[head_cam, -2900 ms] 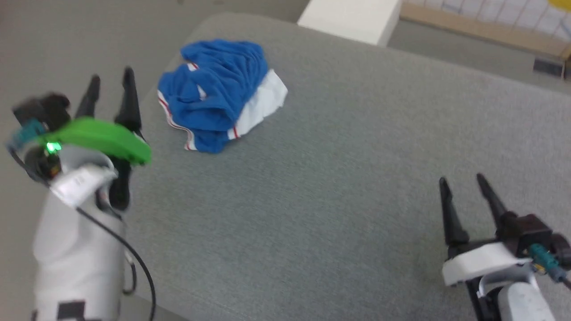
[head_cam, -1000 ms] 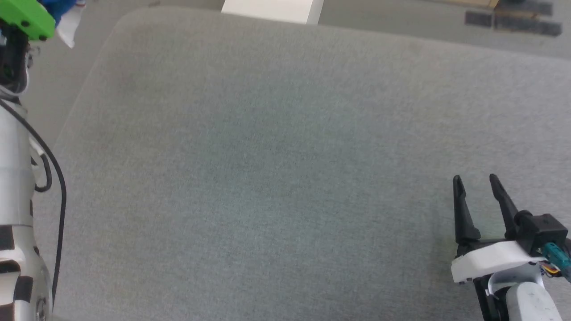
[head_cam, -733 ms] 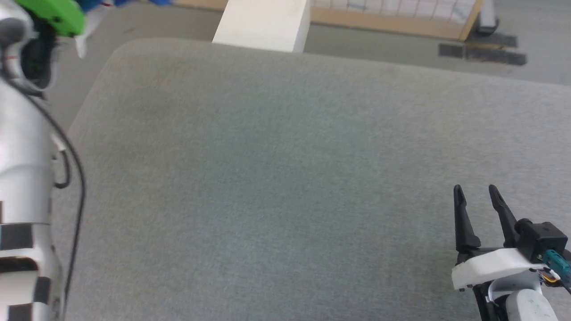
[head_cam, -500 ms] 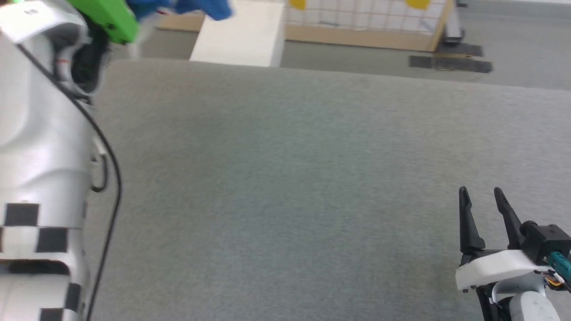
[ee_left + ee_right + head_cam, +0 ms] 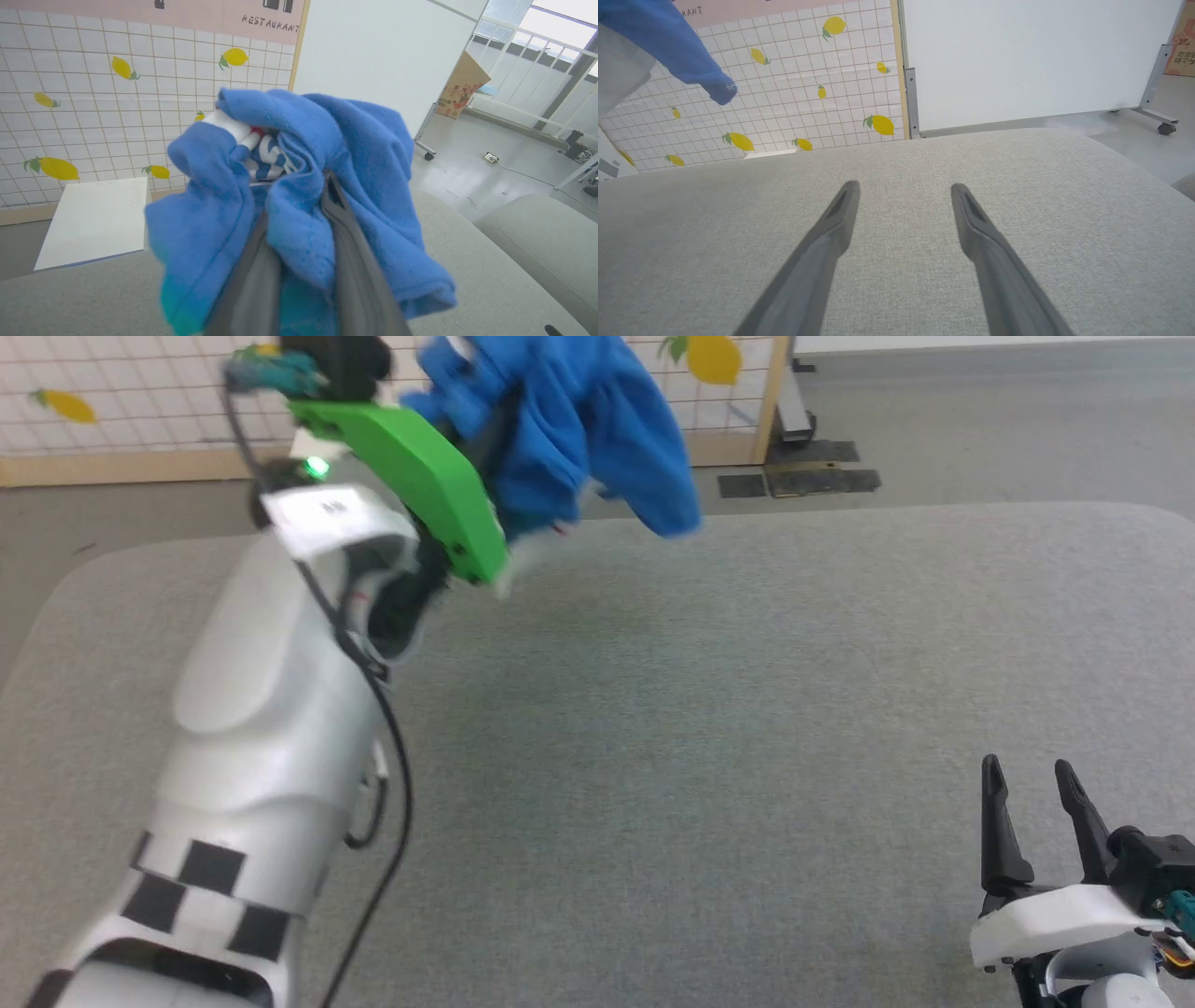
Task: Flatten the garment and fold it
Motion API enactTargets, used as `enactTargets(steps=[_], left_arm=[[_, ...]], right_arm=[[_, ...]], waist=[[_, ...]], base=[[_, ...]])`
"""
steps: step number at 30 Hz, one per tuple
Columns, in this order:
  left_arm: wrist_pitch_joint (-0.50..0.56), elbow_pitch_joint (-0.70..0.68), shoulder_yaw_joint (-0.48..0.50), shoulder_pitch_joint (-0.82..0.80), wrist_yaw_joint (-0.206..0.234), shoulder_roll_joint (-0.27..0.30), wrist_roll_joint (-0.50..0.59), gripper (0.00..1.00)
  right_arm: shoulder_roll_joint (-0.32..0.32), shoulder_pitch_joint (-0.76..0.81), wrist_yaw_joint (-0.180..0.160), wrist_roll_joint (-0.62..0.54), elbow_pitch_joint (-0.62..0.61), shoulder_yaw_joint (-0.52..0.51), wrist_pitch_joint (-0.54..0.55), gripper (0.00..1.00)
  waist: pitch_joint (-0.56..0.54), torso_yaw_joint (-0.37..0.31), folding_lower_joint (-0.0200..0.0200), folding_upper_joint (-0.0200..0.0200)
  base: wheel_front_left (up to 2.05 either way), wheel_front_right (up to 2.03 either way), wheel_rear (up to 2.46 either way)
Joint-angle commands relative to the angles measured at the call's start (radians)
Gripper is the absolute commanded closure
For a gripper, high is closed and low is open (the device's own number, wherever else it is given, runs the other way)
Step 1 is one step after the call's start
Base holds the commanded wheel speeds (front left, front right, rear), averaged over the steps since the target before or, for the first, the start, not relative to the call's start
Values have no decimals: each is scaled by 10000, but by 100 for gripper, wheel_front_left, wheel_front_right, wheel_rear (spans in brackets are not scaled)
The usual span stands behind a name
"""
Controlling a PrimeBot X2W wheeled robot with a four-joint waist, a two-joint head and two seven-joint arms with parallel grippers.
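The garment (image 5: 579, 425) is a bunched royal-blue shirt with a bit of white and red trim showing, hanging in the air above the far edge of the grey padded table (image 5: 709, 709). My left gripper (image 5: 299, 200) is shut on the garment (image 5: 299, 154); blue cloth folds around both dark fingers (image 5: 348, 252) and hides their tips. In the head view the green wrist piece (image 5: 411, 467) sits just under the bundle. My right gripper (image 5: 1027, 770) stands open and empty low over the table's near right, fingers (image 5: 831, 233) well apart. A blue corner of the garment (image 5: 691, 65) hangs at upper left in the right wrist view.
A lemon-patterned grid panel (image 5: 784, 84) and a white board (image 5: 1027, 56) stand beyond the table. A white box (image 5: 93, 224) sits behind the far edge. Dark mats (image 5: 803, 476) lie on the floor. A second grey padded surface (image 5: 537, 233) is off to the side.
The garment has gone from lying on the table to hanging in my left gripper. The head camera has turned; the left arm has swung the bundle toward the middle. The right gripper stays open.
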Motion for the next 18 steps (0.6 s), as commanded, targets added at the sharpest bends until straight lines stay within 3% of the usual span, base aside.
enactTargets(steps=[1,7,18], left_arm=[[-21,-36,-170,287,-66,-96,-149,100],[845,482,-1398,1101,-66,-384,-301,100],[3552,2652,-3335,2365,-53,-843,-338,100]], right_arm=[[4,91,-15,74,-26,-8,-58,0],[5,77,-15,68,-74,-44,-58,0],[5,-30,-15,96,-138,54,-58,0]], waist=[[-1,-249,1,-1],[212,-267,1,-1],[661,-136,1,-1]], base=[[0,0,0],[0,0,0],[0,0,0]])
